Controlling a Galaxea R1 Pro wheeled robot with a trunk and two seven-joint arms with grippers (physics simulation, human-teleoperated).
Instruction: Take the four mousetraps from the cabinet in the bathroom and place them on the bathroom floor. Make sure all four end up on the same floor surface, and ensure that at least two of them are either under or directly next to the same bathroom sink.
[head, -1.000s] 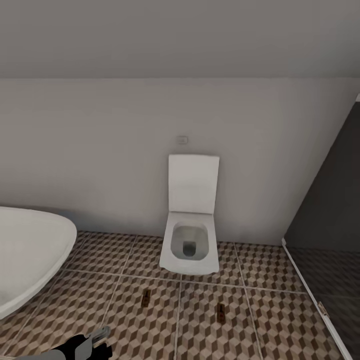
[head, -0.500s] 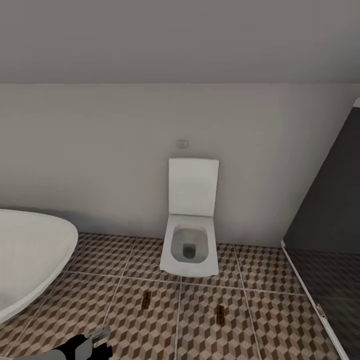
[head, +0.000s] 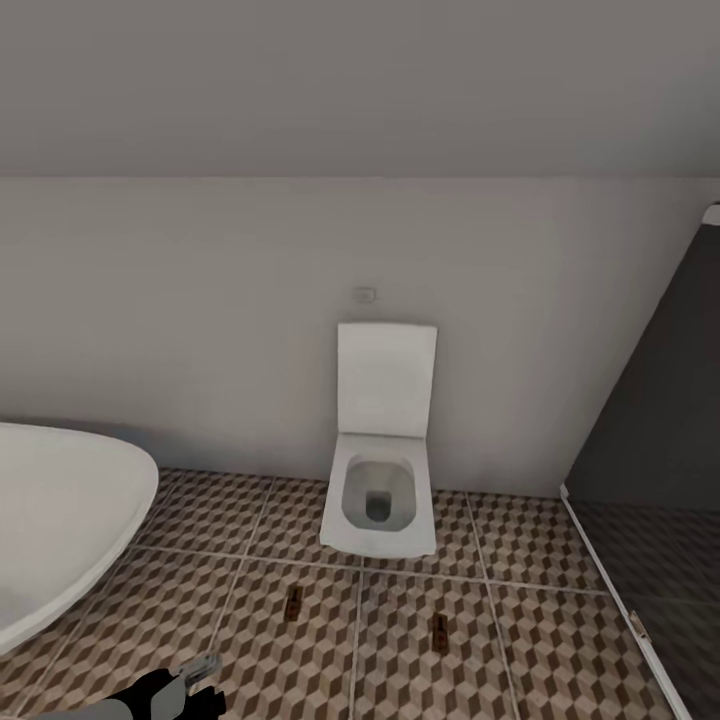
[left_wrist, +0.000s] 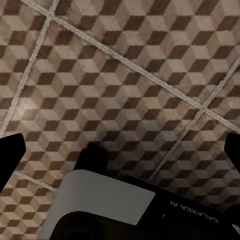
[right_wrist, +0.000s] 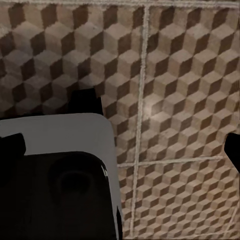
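Note:
Two mousetraps lie flat on the cube-patterned bathroom floor (head: 560, 640) in front of the toilet: one small brown board (head: 293, 604) to the left and another (head: 438, 630) to the right. The other mousetraps, the cabinet and the sink are out of view. My left gripper (head: 175, 690) pokes in at the bottom of the head view. In the left wrist view that gripper (left_wrist: 121, 154) hangs over bare tiles, its dark fingertips (left_wrist: 11, 157) spread wide and holding nothing. My right gripper (right_wrist: 123, 149) is likewise open over the tiles, its fingertips (right_wrist: 233, 152) far apart.
A white toilet (head: 380, 490) with its lid up stands against the pale back wall. The rounded white bathtub (head: 60, 520) fills the left side. A dark glass shower panel (head: 650, 440) with a white floor rail closes off the right.
The whole head picture has slid down slightly, so the camera has tilted up. The mousetraps, toilet and tub keep their places on the floor; the left gripper is unmoved.

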